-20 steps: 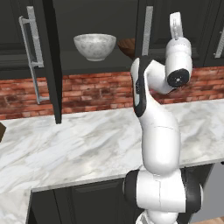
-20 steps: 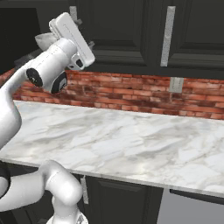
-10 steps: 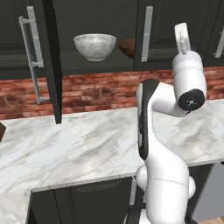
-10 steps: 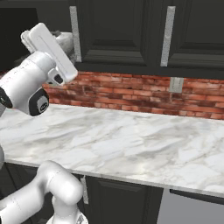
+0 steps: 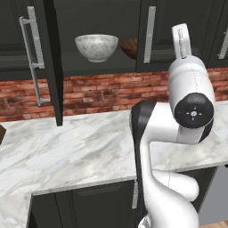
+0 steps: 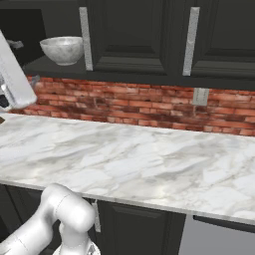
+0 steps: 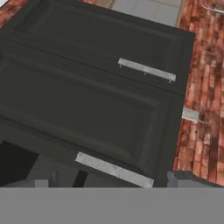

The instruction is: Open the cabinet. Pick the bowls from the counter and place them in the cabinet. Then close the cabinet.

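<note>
Kitchen wall: cabinet [image 5: 147,35] left door swung open, right door shut. Table [image 5: 80,147] cleared. Arm pulled back from shelf toward 6 o'clock since last second. Marble bowl [image 5: 96,47] and wood bowl [image 5: 129,48] shelved at 12 o'clock. Fingers [image 5: 180,40] spread wide, empty. Judgement: placing done, door closing remains.

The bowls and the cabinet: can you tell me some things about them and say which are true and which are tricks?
1. The speckled white bowl sits on the cabinet shelf. True.
2. The brown wooden bowl is on the counter. False: it is on the shelf beside the white bowl.
3. The cabinet's left door is swung open. True.
4. The gripper holds a bowl. False: its jaws are open and hold nothing.
</note>
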You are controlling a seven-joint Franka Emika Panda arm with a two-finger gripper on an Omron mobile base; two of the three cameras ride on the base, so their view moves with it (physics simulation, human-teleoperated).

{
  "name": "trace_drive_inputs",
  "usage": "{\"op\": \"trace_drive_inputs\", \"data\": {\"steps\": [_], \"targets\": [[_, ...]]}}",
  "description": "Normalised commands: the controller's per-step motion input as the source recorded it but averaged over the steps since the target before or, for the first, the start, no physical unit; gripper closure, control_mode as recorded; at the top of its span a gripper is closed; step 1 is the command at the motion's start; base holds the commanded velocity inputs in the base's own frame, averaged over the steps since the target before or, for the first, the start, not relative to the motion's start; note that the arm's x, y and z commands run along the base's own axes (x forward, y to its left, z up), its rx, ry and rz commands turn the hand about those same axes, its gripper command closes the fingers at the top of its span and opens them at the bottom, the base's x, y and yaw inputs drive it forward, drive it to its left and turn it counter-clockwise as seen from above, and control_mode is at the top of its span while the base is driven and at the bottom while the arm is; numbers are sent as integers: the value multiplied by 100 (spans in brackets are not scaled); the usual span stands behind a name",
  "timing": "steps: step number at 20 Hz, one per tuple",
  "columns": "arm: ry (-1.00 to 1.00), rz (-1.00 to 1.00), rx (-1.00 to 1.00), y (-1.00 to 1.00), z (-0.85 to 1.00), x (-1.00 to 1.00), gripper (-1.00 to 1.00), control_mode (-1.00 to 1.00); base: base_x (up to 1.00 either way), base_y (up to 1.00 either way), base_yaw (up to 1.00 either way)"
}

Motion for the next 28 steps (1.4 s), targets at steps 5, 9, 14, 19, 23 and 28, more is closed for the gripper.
{"op": "trace_drive_inputs", "data": {"steps": [5,9,14,19,23,28], "targets": [[8,0,19,50,-14,-75,-100,-100,0,0,0],[7,0,22,47,-29,-40,-100,-100,0,0,0],[1,0,16,67,-32,-35,-100,-100,0,0,0],[0,0,3,97,-30,-2,-100,-100,0,0,0],[0,0,0,99,-20,11,-100,-100,0,0,0],[0,0,0,100,-19,23,-100,-100,0,0,0]]}}
